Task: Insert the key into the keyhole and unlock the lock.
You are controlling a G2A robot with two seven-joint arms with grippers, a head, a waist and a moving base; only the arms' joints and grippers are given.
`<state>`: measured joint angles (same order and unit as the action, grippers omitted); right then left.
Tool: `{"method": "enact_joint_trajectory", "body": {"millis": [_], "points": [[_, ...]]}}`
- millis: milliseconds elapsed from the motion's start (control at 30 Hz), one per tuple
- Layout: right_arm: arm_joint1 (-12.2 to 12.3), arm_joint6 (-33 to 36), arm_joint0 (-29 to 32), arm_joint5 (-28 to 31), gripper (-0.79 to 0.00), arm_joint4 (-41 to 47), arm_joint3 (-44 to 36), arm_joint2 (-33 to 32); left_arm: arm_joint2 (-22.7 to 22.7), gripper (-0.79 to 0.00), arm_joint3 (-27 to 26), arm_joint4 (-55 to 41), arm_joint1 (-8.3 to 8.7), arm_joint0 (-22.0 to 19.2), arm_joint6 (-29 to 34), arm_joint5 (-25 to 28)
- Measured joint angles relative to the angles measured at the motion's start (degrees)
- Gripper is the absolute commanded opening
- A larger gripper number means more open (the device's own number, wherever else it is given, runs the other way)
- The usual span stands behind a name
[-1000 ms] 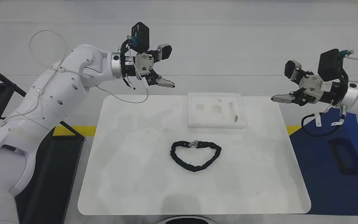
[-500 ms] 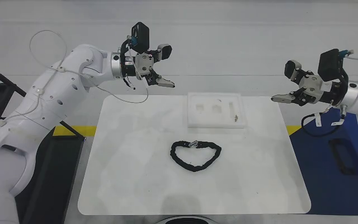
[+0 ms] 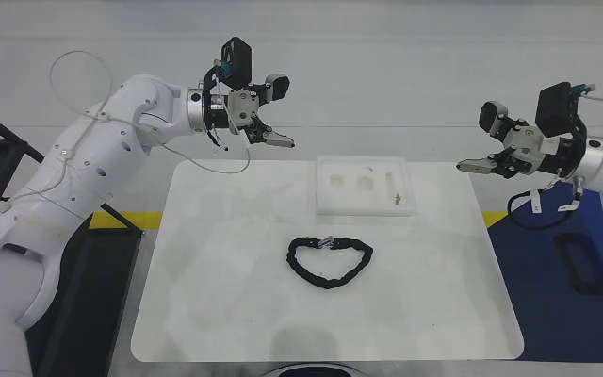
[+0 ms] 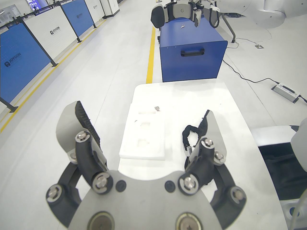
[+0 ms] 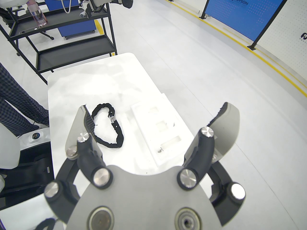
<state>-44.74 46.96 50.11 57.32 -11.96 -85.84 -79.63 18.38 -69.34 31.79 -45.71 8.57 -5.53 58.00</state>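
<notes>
Nothing moved since earlier frames. The left hand (image 3: 280, 113) is open, in the air beyond the tray's (image 3: 325, 201) far left corner. The right hand (image 3: 478, 141) is open, well right of the tray. The key (image 3: 399, 198) lies at the tray's right edge. It looks small, light, stiff and slippery, so pinch its bow. The lock (image 3: 350, 271), a floppy sleeved chain, lies just robot-side of the tray. Hold it by the metal barrel (image 3: 327, 242).

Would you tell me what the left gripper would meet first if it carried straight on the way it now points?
Most likely the right gripper, which sits ahead across the table from the left gripper. Nothing seems to lie before it, though depth is unclear.
</notes>
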Motion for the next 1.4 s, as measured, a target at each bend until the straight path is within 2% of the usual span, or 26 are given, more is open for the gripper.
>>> {"method": "enact_joint_trajectory", "body": {"millis": [67,167,367,600,833,1033,1133,1400], "points": [[-0.08,-0.45,0.27,-0.49,0.000,-0.27,0.19,0.23,0.00,0.000,0.00,0.00,0.00,0.00,0.00,0.00],[-0.59,-2.73,0.55,-5.38,0.000,-2.80,0.80,2.37,0.00,0.000,0.00,0.00,0.00,0.00,0.00,0.00],[-2.74,-4.74,-3.88,-12.97,0.000,-9.11,6.63,11.15,0.00,0.000,0.00,0.00,0.00,0.00,0.00,0.00],[-6.89,-4.33,-11.26,-22.75,0.000,-14.32,16.81,23.84,0.00,0.000,0.00,0.00,0.00,0.00,0.00,0.00],[-11.22,-1.18,-16.26,-27.24,0.000,-17.08,24.77,34.10,0.00,0.000,0.00,0.00,0.00,0.00,0.00,0.00],[-15.30,1.66,-18.87,-35.54,0.000,-12.08,32.85,39.35,0.00,0.000,0.00,0.00,0.00,0.00,0.00,0.00],[-17.31,2.97,-19.67,-38.88,0.000,-6.87,37.09,40.60,0.00,0.000,0.00,0.00,0.00,0.00,0.00,0.00],[-21.99,4.02,-22.34,-38.81,0.000,-2.92,46.44,44.43,0.00,0.000,0.00,0.00,0.00,0.00,0.00,0.00]]}}
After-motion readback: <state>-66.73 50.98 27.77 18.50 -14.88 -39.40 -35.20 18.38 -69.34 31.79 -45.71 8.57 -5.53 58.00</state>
